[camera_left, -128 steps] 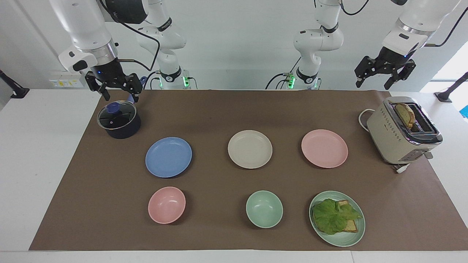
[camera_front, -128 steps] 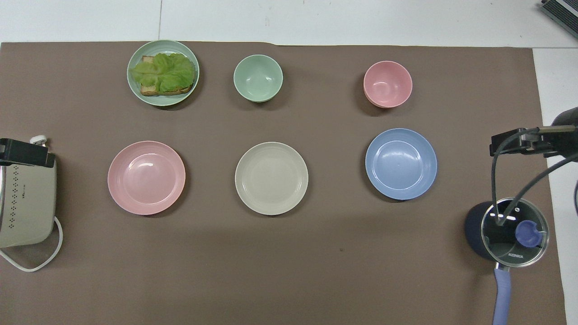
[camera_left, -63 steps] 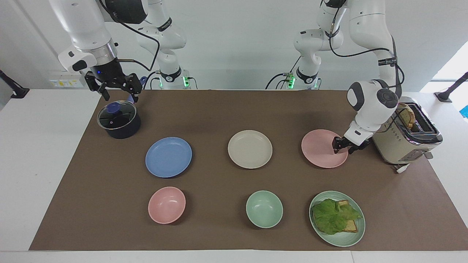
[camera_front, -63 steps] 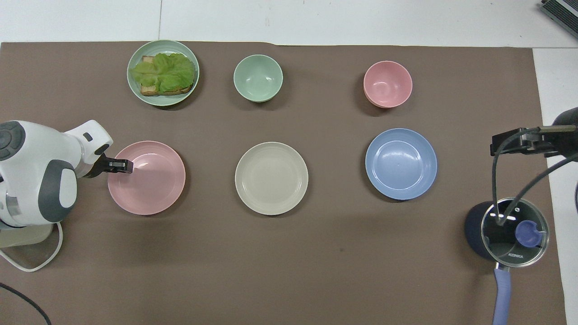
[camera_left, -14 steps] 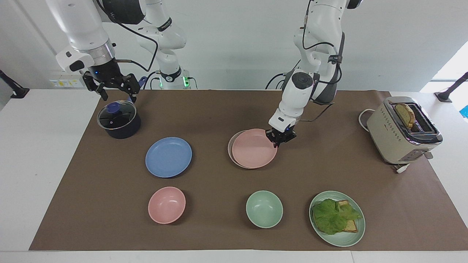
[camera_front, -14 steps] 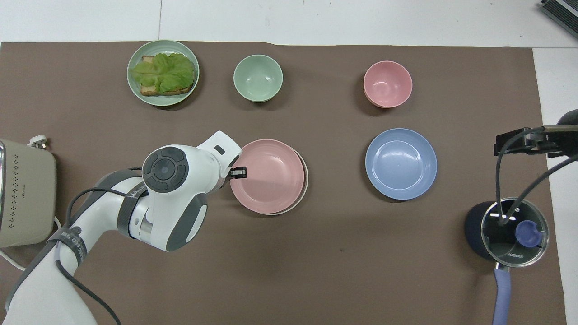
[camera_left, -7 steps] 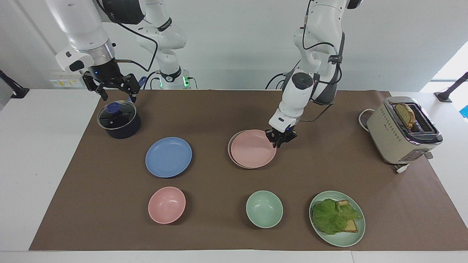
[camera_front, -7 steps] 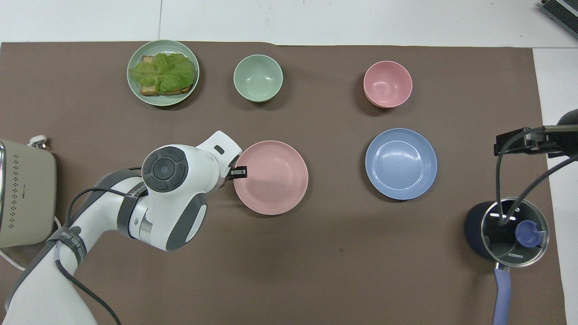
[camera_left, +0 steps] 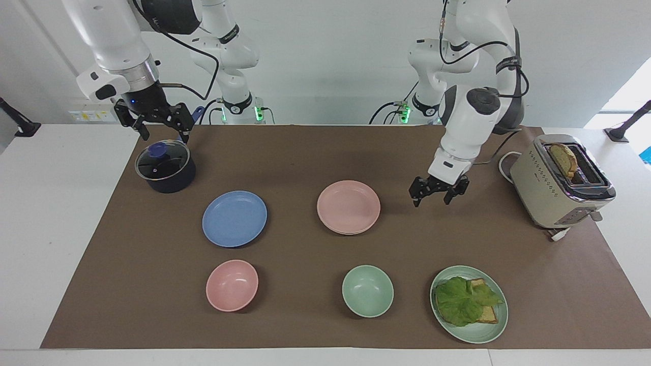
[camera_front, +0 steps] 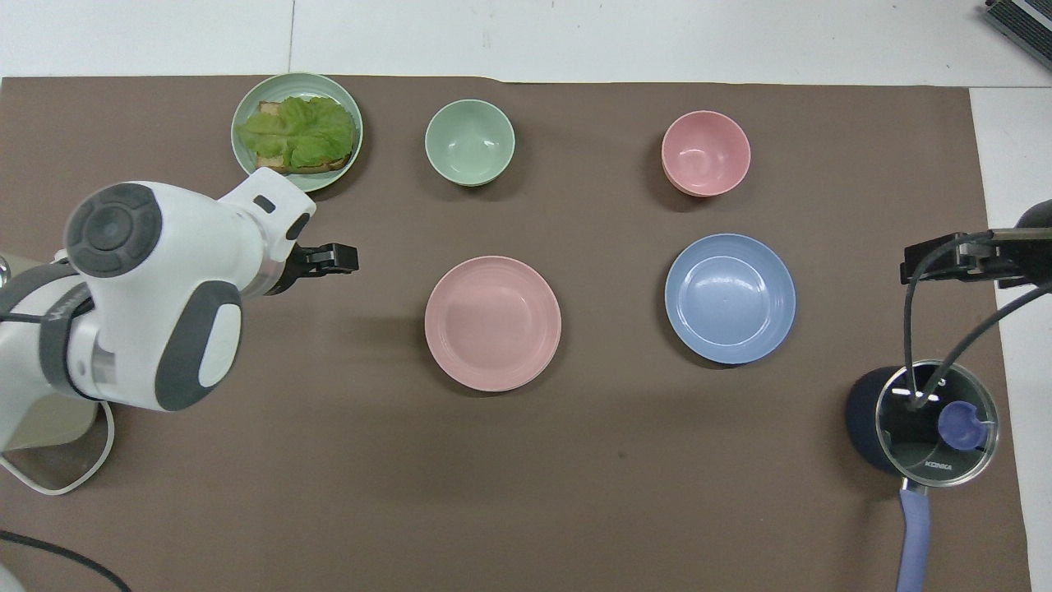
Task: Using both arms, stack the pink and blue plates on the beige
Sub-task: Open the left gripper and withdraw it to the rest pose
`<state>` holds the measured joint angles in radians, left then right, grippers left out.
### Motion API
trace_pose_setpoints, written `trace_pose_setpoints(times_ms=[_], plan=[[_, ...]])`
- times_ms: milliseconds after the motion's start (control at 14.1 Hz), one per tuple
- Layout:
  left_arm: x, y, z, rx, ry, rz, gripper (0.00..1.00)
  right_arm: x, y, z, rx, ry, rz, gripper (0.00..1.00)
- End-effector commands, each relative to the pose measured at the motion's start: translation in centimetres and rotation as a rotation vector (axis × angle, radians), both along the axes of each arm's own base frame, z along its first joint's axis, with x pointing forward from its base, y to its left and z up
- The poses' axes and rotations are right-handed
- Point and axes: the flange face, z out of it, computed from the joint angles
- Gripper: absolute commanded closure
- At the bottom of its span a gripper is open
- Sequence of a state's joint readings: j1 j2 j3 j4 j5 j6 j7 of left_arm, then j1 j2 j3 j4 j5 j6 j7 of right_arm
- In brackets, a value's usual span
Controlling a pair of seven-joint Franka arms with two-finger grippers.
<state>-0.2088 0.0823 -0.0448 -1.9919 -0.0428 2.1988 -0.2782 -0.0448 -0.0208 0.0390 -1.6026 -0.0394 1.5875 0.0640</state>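
The pink plate [camera_left: 348, 207] [camera_front: 492, 322] lies in the middle of the brown mat, squarely on the beige plate, which it hides. The blue plate [camera_left: 234, 218] [camera_front: 730, 298] lies alone on the mat beside it, toward the right arm's end. My left gripper [camera_left: 432, 198] [camera_front: 349, 258] hangs open and empty above bare mat between the pink plate and the toaster, clear of the plate. My right gripper [camera_left: 165, 134] [camera_front: 937, 256] waits open above the dark lidded pot [camera_left: 166, 168] [camera_front: 925, 419].
A beige toaster [camera_left: 562, 180] with bread stands at the left arm's end. Farther from the robots sit a pink bowl [camera_left: 232, 284] [camera_front: 705, 153], a green bowl [camera_left: 367, 291] [camera_front: 469, 141] and a green plate [camera_left: 491, 333] [camera_front: 297, 185] with lettuce on toast.
My left gripper opened, let go of the pink plate's rim, rose and drew back toward the toaster. The pink plate settled squarely over the beige one. The right arm stayed put.
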Motion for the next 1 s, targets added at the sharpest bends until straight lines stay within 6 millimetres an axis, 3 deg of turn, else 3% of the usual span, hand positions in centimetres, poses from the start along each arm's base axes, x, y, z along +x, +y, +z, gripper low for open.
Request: trace_pose_setpoints(times_ms=[0, 213, 356, 711, 925], plan=[[-0.9, 5.4, 2.6, 0.035, 0.035, -0.065, 0.0, -0.7, -0.7, -0.1, -0.003, -0.001, 0.009, 0.0], [-1.3, 10.2, 3.8, 0.048, 0.055, -0.12, 0.0, -0.6, -0.7, -0.2, -0.004, -0.022, 0.016, 0.0], [-1.9, 12.4, 5.1, 0.051, 0.065, -0.132, 0.0, -0.6, -1.5, -1.4, -0.005, -0.033, 0.004, 0.0], [-1.5, 12.8, 11.9, 0.052, 0.091, -0.144, 0.0, -0.8, -3.4, -5.3, -0.007, -0.035, 0.045, 0.0], [-1.9, 12.9, 14.5, 0.064, 0.101, -0.149, 0.0, -0.6, -3.4, -9.6, -0.007, -0.045, 0.05, 0.0]])
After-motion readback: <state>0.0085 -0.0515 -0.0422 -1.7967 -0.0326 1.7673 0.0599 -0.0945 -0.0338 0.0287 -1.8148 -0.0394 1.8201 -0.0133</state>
